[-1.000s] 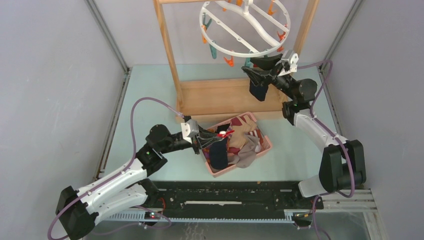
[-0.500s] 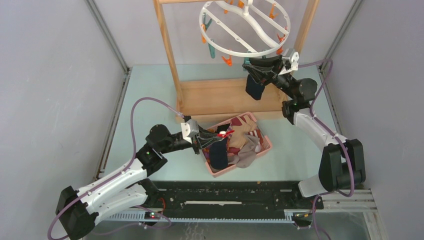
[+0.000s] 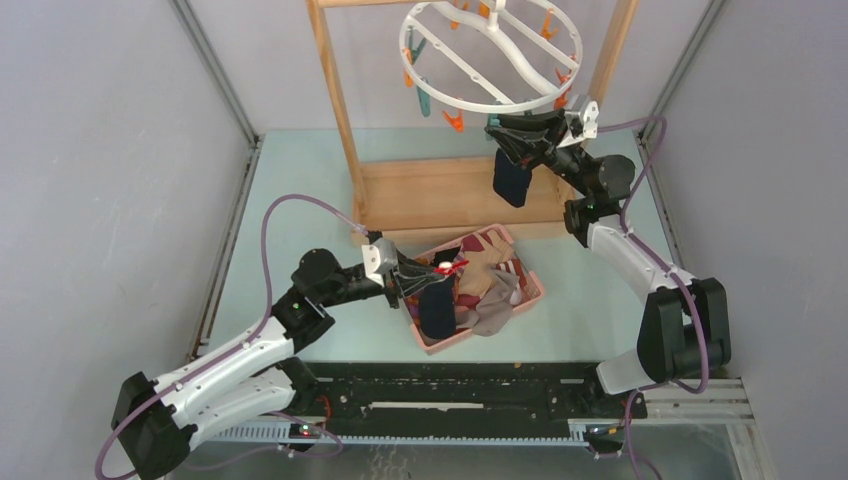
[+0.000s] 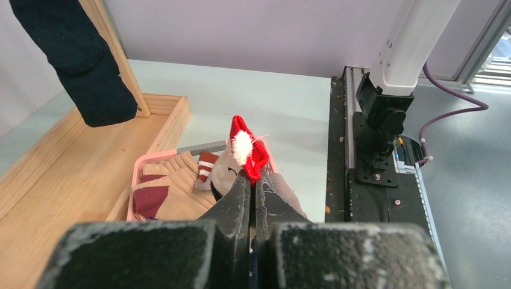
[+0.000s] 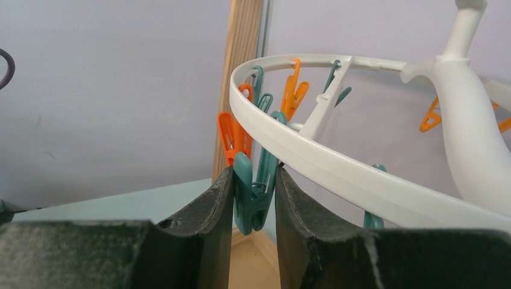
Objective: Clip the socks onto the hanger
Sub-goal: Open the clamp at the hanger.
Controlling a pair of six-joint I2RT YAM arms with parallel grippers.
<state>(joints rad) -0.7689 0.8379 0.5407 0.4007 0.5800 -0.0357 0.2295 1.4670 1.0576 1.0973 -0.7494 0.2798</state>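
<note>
The white ring hanger (image 3: pixel 490 55) hangs from the wooden rack, with orange and teal clips on its rim. My right gripper (image 3: pixel 497 135) is at its near rim. In the right wrist view (image 5: pixel 253 174) its jaws press both sides of a teal clip (image 5: pixel 250 201) under the hanger rim (image 5: pixel 337 162). A navy sock (image 3: pixel 512 180) hangs just below this gripper, and what holds it is hidden. It also shows in the left wrist view (image 4: pixel 78 60). My left gripper (image 3: pixel 432 275) is shut on a navy sock (image 3: pixel 436 310) by its red-cream cuff (image 4: pixel 247 147), over the basket.
A pink basket (image 3: pixel 535 290) holds several more socks, tan, maroon-striped and grey (image 3: pixel 490 285). The wooden rack base (image 3: pixel 430 190) lies behind it, with uprights at left (image 3: pixel 335 100) and right (image 3: pixel 615 50). A black rail (image 3: pixel 450 395) runs along the near edge.
My right gripper has closed further at the hanger's rim, and the hanging navy sock is still below it. The left arm and its sock have not moved.
</note>
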